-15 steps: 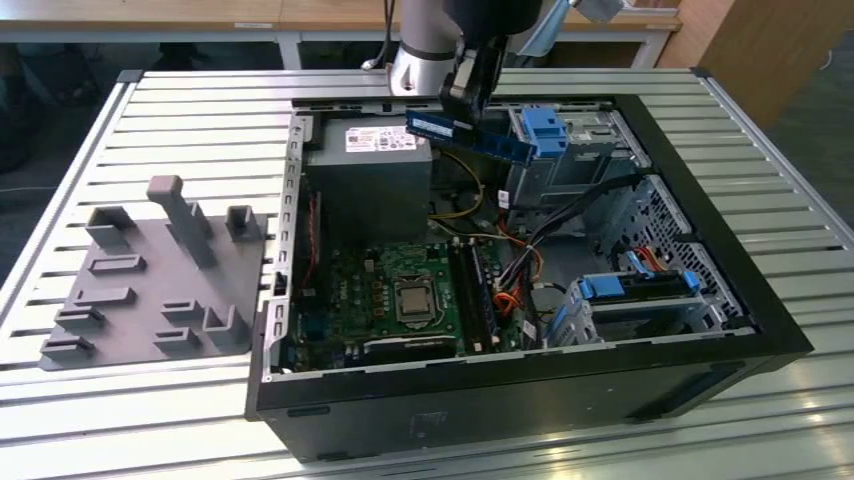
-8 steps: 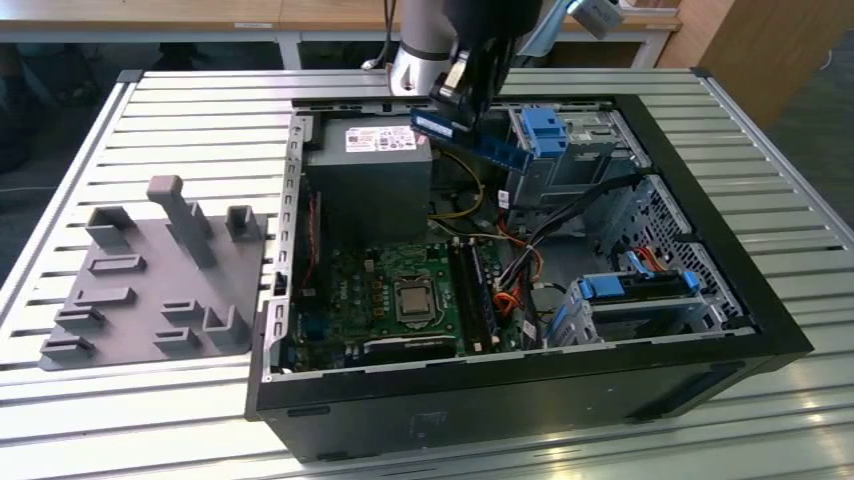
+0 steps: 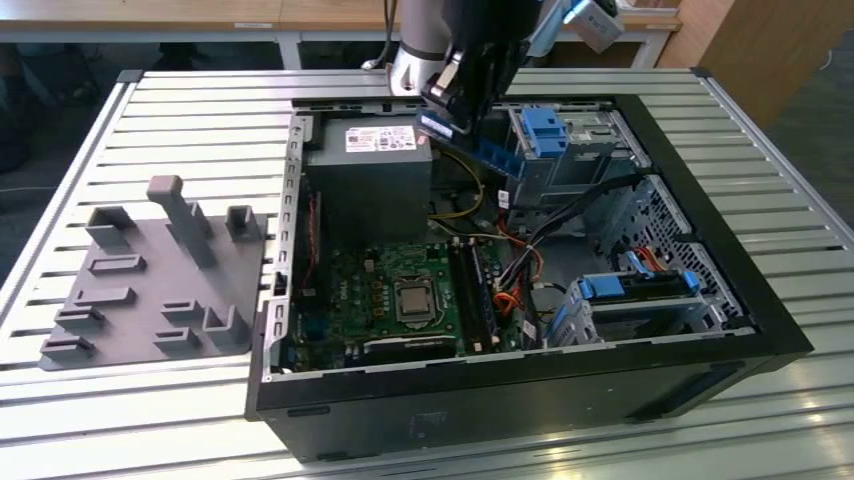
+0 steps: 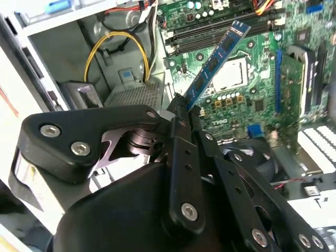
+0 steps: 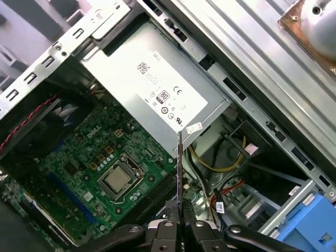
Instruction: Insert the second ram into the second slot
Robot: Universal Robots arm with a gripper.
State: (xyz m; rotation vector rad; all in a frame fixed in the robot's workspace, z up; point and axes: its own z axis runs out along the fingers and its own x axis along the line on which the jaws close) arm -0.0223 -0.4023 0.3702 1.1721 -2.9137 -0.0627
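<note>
Slatted table [image 3: 134,400], open computer case [image 3: 754,330], hand [image 4: 181,106] clamped on second ram [image 4: 215,60], long axis slanting down toward motherboard [image 4: 233,105]

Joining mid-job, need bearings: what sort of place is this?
Probably a robotics lab bench: open computer case on a slatted metal table, grey fixture tray beside it, claw gripping the second ram.

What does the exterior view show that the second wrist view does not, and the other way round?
Exterior view: the grey fixture tray on the slatted table, at the exterior view's left beside the computer case. Second wrist view: the fingers from close by, clamped on one end of the second ram, with its dark chips in a row. Both: the second ram held tilted above the green motherboard, not yet in a slot, and the processor socket.
</note>
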